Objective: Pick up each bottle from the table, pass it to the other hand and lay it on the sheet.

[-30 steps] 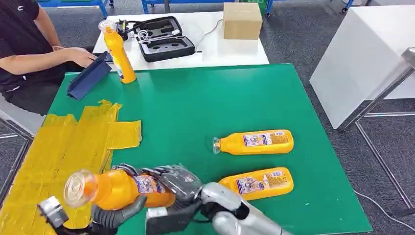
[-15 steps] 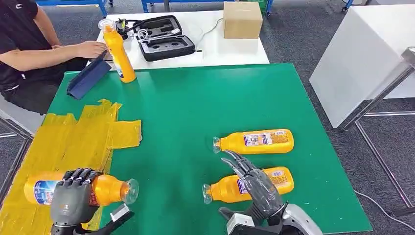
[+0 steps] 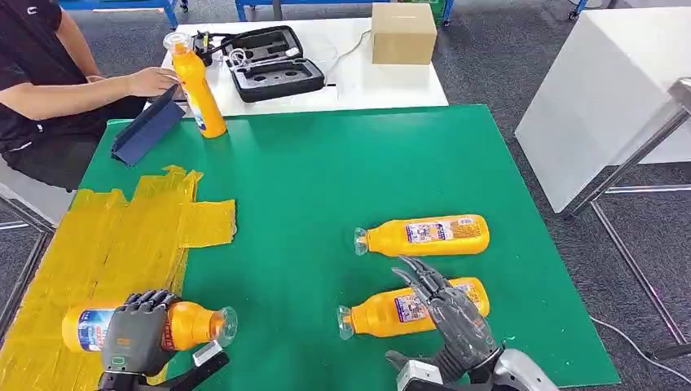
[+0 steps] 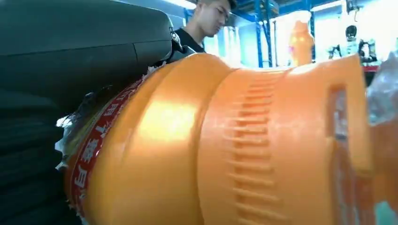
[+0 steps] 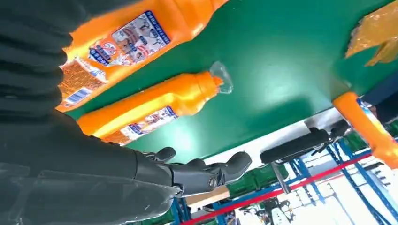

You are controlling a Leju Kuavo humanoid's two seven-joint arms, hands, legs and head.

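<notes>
Over the yellow sheet (image 3: 98,236), the left hand (image 3: 134,340) grips a bottle (image 3: 183,322) for laying down; right hand (image 3: 452,314) hovers, fingers spread.

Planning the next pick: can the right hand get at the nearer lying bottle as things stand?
Probably yes. The right hand hangs open right over the nearer lying bottle, fingers spread, with only bare green table around it; the farther bottle lies apart.
</notes>
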